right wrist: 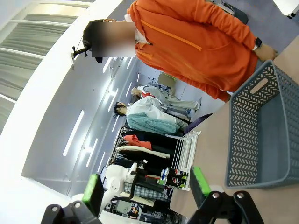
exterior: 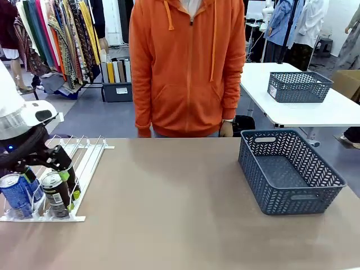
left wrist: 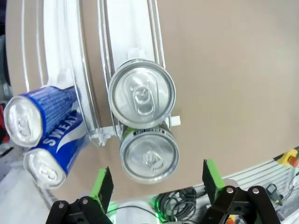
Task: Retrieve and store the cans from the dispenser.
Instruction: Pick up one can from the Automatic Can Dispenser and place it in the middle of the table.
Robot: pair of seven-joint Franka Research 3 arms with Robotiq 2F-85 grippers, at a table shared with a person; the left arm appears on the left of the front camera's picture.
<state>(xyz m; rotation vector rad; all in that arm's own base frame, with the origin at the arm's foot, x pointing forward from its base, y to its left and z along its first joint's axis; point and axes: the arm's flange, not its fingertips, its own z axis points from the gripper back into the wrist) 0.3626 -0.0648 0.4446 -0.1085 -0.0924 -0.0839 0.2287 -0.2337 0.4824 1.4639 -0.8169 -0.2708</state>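
Cans stand upright, tops up, in dispenser.

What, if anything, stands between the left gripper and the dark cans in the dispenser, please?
Nothing visible does. The open left gripper hangs right over the dark cans at the dispenser's near end, with only air between. Nothing lies on the table between there and the grey basket either.

Front view: fixed on the robot's side, facing across the table to the person; left wrist view: close above the dispenser, looking down on the cans; right wrist view: raised, rolled sideways, facing the basket and person; all three take in the dispenser.
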